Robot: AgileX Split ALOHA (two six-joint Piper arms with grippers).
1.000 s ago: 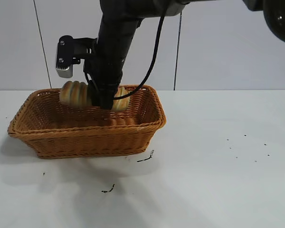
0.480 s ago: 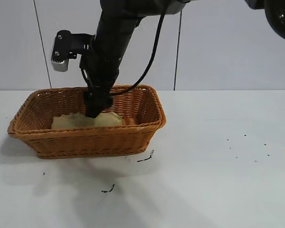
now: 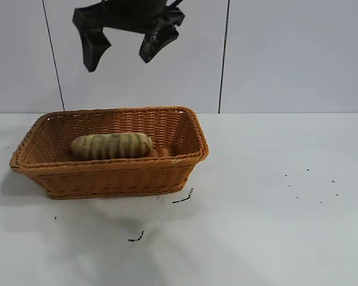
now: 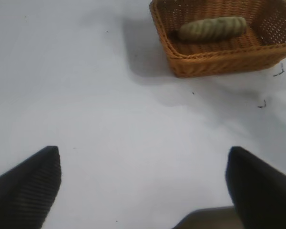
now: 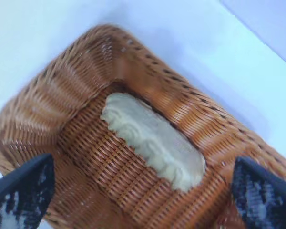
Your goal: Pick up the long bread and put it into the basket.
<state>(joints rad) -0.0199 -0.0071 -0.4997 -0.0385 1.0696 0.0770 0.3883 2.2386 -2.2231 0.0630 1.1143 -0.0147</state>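
Observation:
The long bread (image 3: 111, 146), tan with darker crosswise ridges, lies flat on the floor of the orange-brown wicker basket (image 3: 107, 179), at the left of the white table. My right gripper (image 3: 118, 61) hangs open and empty high above the basket. In the right wrist view the bread (image 5: 152, 140) lies free in the basket (image 5: 86, 71), between and far below the open gripper (image 5: 143, 195). My left gripper (image 4: 143, 176) is open and empty over bare table. It sees the basket (image 4: 219, 59) and the bread (image 4: 212, 28) from a distance.
Small black marks lie on the white table in front of the basket (image 3: 182, 198) and nearer the front (image 3: 136, 238). Tiny specks dot the table at the right (image 3: 310, 179). A pale panelled wall stands behind.
My right gripper let go of the bread and rose out of the basket to well above it. The bread dropped from the gripper and now rests on the basket floor.

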